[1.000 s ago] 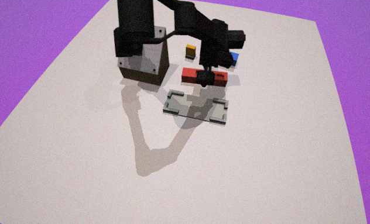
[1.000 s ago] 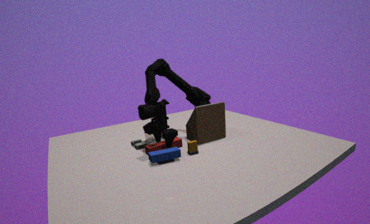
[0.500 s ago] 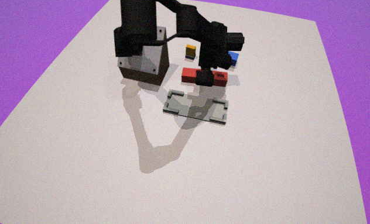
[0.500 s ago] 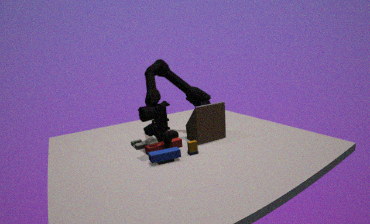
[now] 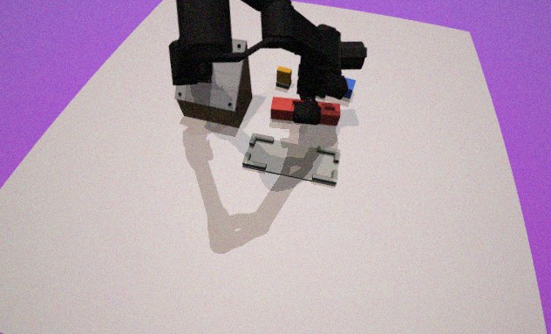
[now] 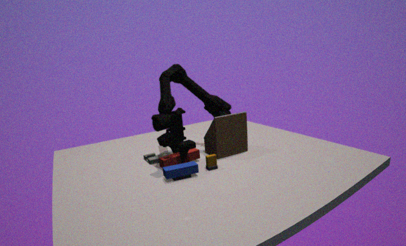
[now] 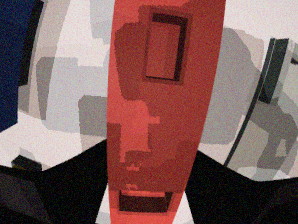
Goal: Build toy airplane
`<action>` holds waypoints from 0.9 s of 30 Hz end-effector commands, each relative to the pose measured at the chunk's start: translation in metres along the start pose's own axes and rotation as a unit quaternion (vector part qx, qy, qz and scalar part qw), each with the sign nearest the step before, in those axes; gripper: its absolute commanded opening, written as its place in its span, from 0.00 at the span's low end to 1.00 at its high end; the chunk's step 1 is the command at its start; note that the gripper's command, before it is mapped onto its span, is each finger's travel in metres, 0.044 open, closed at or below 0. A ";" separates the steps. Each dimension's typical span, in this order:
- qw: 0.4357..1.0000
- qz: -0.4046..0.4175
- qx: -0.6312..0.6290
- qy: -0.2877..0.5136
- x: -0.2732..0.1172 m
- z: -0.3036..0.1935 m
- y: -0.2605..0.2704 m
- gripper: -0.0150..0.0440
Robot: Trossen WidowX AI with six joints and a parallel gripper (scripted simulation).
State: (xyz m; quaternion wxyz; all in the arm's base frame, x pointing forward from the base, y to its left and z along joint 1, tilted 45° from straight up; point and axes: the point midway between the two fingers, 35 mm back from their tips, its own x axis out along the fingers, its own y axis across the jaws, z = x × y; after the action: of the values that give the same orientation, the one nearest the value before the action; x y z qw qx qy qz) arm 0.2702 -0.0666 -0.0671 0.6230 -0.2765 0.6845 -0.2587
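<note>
The red fuselage [image 5: 282,110] [image 6: 166,161] [image 7: 132,107] is level, with its sockets facing up, and appears slightly above the table. My gripper [image 5: 308,107] [image 6: 182,156] [image 7: 147,144] points down and is shut on the fuselage's long sides near its middle. The grey cradle jig [image 5: 324,163] [image 6: 150,158] [image 7: 273,70] lies flat beside the fuselage and holds nothing. The blue wing [image 5: 350,87] [image 6: 180,170] [image 7: 11,65] rests on its dark tab on the other side of the fuselage. The yellow tail fin [image 5: 284,76] [image 6: 211,161] stands upright on its dark base nearby.
The arm's base block [image 5: 218,93] [image 6: 231,136] stands near the tail fin and one end of the fuselage. The arm covers part of the wing in the top view. The wing and tail fin stand close together on the pale table [image 5: 392,207] [image 6: 128,200].
</note>
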 end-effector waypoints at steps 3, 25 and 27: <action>1.000 0.004 0.005 -0.005 -0.019 0.005 0.001 0.25; 1.000 0.005 0.005 -0.005 -0.087 0.004 0.001 0.25; 1.000 0.005 0.005 -0.005 -0.093 0.003 0.001 0.25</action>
State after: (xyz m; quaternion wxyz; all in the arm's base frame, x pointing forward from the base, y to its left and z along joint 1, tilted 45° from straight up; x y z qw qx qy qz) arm 0.2793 -0.0081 -0.0107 0.6248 -0.2752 0.6842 -0.2564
